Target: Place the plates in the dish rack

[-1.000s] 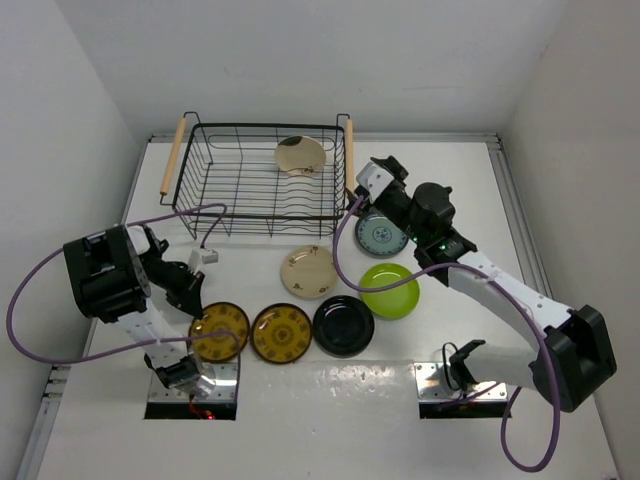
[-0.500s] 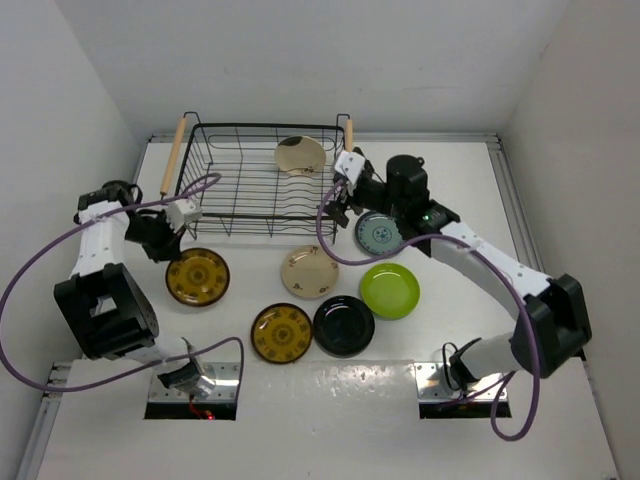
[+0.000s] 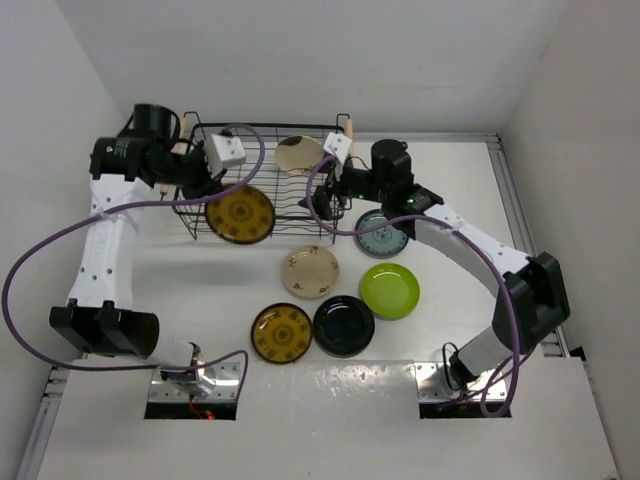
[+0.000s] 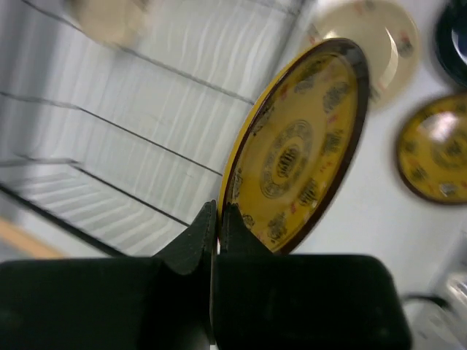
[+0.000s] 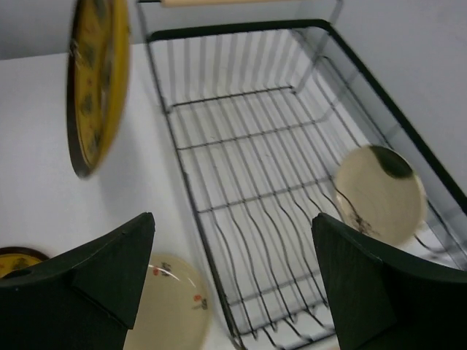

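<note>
My left gripper [image 3: 207, 192] is shut on the rim of a mustard-brown patterned plate [image 3: 240, 214] and holds it on edge, tilted, above the front wall of the black wire dish rack [image 3: 262, 127]. In the left wrist view the fingers [image 4: 217, 213] pinch that plate [image 4: 303, 153]. My right gripper [image 3: 325, 202] is open and empty over the rack's front right corner. A cream plate [image 3: 300, 154] stands in the rack. A cream plate [image 3: 310, 271], a lime green plate [image 3: 389, 290], a black plate [image 3: 343, 325], a second mustard plate [image 3: 281, 333] and a teal-grey plate [image 3: 381, 233] lie on the table.
In the right wrist view the rack's wire floor [image 5: 255, 146] lies below the open gripper [image 5: 233, 255], with the held plate [image 5: 98, 80] at upper left and the racked cream plate [image 5: 379, 193] at right. Purple cables hang from both arms. White walls enclose the table.
My left arm has lifted the mustard plate off the table and carried it up and right to the rack's front. My right gripper has moved left toward the rack.
</note>
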Motion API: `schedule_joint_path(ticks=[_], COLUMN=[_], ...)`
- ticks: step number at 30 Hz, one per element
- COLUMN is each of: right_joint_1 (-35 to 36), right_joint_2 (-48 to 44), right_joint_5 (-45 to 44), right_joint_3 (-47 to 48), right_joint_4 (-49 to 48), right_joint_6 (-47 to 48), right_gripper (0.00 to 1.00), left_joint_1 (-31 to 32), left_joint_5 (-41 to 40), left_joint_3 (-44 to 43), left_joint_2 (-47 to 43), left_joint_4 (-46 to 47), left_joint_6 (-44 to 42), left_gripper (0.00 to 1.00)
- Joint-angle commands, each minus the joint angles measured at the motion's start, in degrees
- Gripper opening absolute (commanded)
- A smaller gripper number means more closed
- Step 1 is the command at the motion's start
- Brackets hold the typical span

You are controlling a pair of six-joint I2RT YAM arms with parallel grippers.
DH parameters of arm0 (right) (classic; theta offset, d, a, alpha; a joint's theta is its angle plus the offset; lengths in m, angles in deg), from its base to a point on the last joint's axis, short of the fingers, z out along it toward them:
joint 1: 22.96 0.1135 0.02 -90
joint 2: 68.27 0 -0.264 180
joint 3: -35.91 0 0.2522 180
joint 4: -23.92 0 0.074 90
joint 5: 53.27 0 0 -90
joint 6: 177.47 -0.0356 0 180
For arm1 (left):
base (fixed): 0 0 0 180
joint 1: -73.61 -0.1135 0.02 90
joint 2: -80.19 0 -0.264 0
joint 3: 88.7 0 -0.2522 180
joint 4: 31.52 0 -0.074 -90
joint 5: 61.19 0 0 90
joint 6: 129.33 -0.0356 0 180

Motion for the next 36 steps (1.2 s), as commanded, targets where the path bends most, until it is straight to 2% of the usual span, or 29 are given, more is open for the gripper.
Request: schedule_joint_path(ticks=[1, 3, 5, 6, 9, 15, 22, 28, 36], right_joint_1=[-3.81, -6.88, -8.99, -10.30, -13.29, -17.26, -20.24, -21.13, -23.58], right_joint_2=[-7.28, -10.25, -11.33, -12.12, -13.18, -12.57, -8.43, -4.22, 0.97], right_joint_5=[-4.63, -5.78, -6.21, -6.48, -8.23, -8.41, -9.81, -10.08, -9.91], right_joint_3=[-3.69, -5.63, -6.86, -7.56, -9.41, -9.85, -6.26, -3.80, -0.28], right_joint_4=[-7.46, -7.90, -7.81, -7.73, -7.99, -7.82, -4.65, -5.35, -5.97], right_joint_6=[-2.78, -2.69, -2.43, -2.25, -1.99, -1.03, 1.70, 1.35, 1.00], right_gripper=[0.87, 0.86, 0.86, 0.86, 0.86, 0.86, 0.86, 0.85, 0.85], left_joint_1=[2.91, 4.15, 6.34, 7.04, 9.59, 10.22, 10.22, 11.35, 12.50], left_joint_5=[2.19, 2.19, 1.66, 0.88, -2.29, -1.33, -3.09, -5.37, -7.39], left_joint_3=[-13.18, -23.79, -28.49, -29.21, -27.55, -28.87, -29.39, -30.45, -26.32], left_joint_2=[3.82, 6.81, 10.42, 10.95, 14.98, 26.41, 36.70, 41.18, 45.57], left_joint_4=[0.14, 0.14, 2.77, 7.48, 15.67, 25.88, 39.93, 43.56, 44.62], left_joint_6=[4.79, 5.67, 5.68, 5.68, 3.75, -2.41, -2.86, -2.23, -4.70], left_gripper=[0.00, 0.00, 0.00, 0.00, 0.00, 0.00, 0.00, 0.00, 0.00])
